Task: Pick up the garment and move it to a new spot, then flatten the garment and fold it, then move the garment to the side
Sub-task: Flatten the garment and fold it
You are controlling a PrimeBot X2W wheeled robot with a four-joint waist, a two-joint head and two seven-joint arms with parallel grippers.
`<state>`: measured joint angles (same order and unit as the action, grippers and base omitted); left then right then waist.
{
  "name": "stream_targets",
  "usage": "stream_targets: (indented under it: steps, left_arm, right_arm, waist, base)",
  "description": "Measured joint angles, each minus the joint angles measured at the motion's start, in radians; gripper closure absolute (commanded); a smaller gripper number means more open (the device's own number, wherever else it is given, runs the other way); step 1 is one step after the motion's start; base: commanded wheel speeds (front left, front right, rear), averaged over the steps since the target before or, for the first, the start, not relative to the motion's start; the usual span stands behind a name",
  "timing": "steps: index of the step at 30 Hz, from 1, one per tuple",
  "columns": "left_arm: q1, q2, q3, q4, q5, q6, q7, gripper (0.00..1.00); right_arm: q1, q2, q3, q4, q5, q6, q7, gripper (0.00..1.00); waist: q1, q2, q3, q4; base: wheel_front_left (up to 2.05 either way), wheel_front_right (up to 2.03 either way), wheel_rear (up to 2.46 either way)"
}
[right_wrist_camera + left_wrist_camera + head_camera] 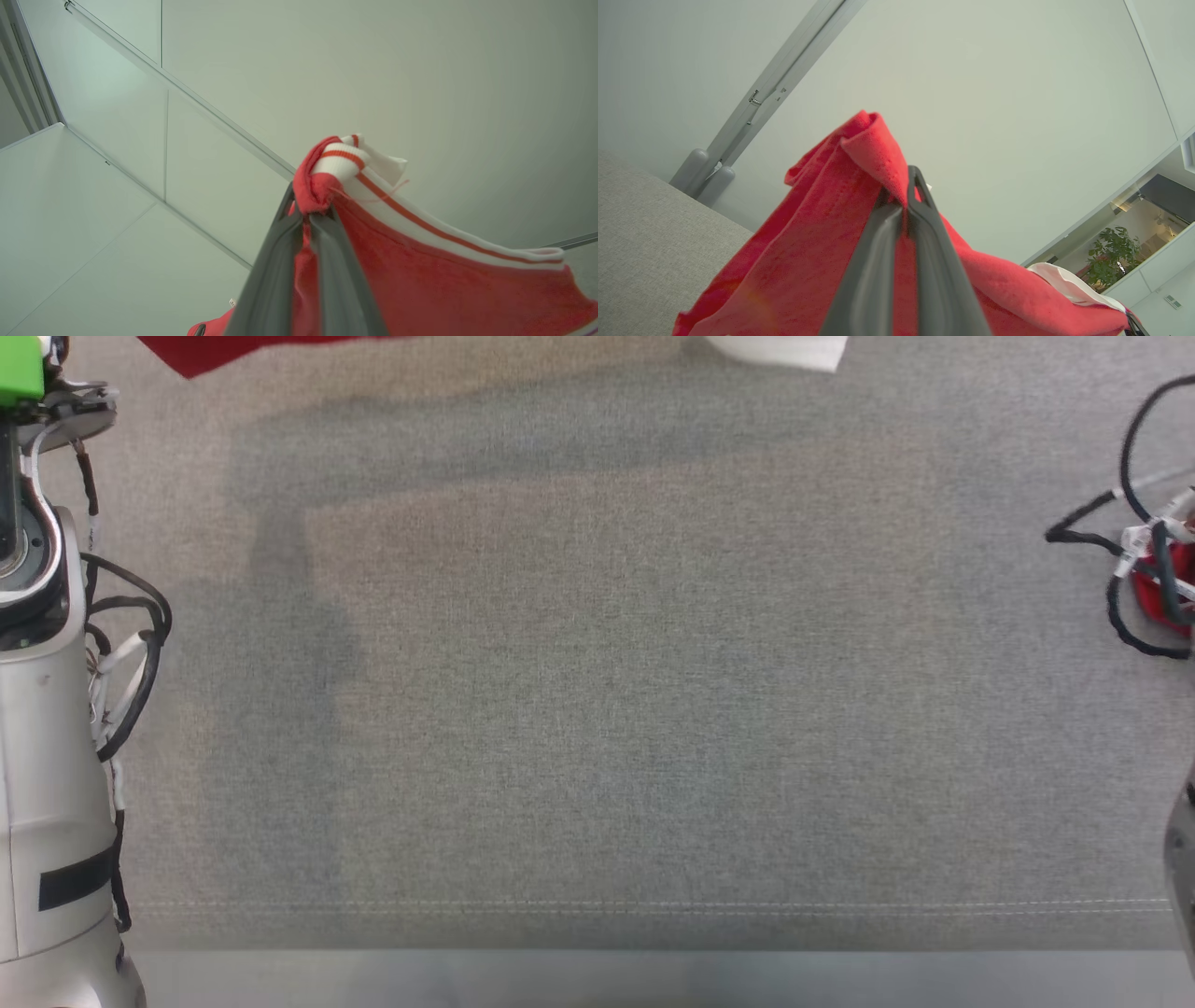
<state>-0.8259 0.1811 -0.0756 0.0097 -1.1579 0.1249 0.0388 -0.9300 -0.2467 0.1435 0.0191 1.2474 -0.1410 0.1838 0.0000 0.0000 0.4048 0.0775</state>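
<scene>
Right wrist view: garment w/ stripes (gripper clamped).

text: none readable | labels: none, perhaps too small

The grey table lay open across its whole middle, from the stitched seam near the front edge up towards the far side, so there was wide room to pass. At the left the pale left arm and its looped cables crowded the edge, and at the right a wire tangle reached in from the side. Along the top the red garment and its white band hung into view and blocked the far strip at those two spots, with bare table between them.
</scene>
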Motion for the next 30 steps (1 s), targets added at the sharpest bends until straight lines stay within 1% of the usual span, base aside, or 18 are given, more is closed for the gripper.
stream_targets:
  steps: [3,6,9,14,17,18,23,25,27,30]
  left_arm:
    - [-0.009,0.0,-0.003,0.055,0.002,-0.004,-0.019,1.0]
    - [0.008,-0.006,-0.03,0.096,0.009,-0.035,-0.024,1.0]
    - [0.066,-0.013,-0.056,0.113,0.009,-0.077,-0.031,1.0]
    - [0.183,-0.042,-0.079,0.135,-0.004,-0.127,-0.044,1.0]
    - [0.252,-0.048,-0.081,0.166,-0.007,-0.156,-0.071,1.0]
    - [0.306,-0.048,-0.073,0.192,-0.008,-0.17,-0.086,1.0]
    - [0.42,-0.05,-0.055,0.215,-0.011,-0.188,-0.12,1.0]
    - [0.455,-0.061,-0.041,0.215,-0.028,-0.188,-0.134,1.0]
    - [0.491,-0.07,-0.038,0.215,-0.039,-0.196,-0.137,1.0]
    - [0.545,-0.083,-0.05,0.217,-0.055,-0.196,-0.137,1.0]
  right_arm:
    - [-0.029,0.028,0.034,0.028,0.001,0.0,0.008,1.0]
    - [0.0,0.043,0.047,0.036,0.021,0.0,0.015,1.0]
    - [0.088,0.056,0.049,0.032,0.058,0.0,0.02,1.0]
    - [0.266,0.091,0.033,-0.009,0.119,0.001,0.017,1.0]
    - [0.37,0.107,0.017,-0.023,0.143,0.029,-0.006,1.0]
    - [0.444,0.119,0.015,-0.024,0.157,0.044,-0.016,1.0]
    - [0.592,0.123,0.005,-0.025,0.171,0.053,-0.034,1.0]
    - [0.64,0.123,0.003,-0.028,0.172,0.061,-0.035,1.0]
    - [0.689,0.123,-0.002,-0.038,0.174,0.061,-0.043,1.0]
    - [0.77,0.12,-0.022,-0.058,0.181,0.06,-0.054,1.0]
  waist:
    - [0.0,0.0,0.034,0.008]
    - [0.0001,0.0,0.058,0.015]
    - [0.0001,0.0,0.071,0.019]
    - [0.0001,0.0,0.069,0.014]
    - [0.0001,0.0,0.057,0.01]
    - [0.0001,0.0,0.042,0.007]
    - [0.0001,0.0,-0.006,-0.007]
    - [0.0,0.0,-0.029,-0.012]
    - [0.0,0.0,-0.053,-0.018]
    - [0.0001,0.0,-0.09,-0.023]
  base:
    - [0.0,0.0,0.0]
    - [0.0,0.0,0.0]
    - [0.0,0.0,0.0]
    - [0.0,0.0,0.0]
    - [0.0,0.0,0.0]
    - [0.0,0.0,0.0]
    - [0.0,0.0,0.0]
    - [0.0,0.0,0.0]
    - [0.0,0.0,0.0]
    - [0.0,0.0,0.0]
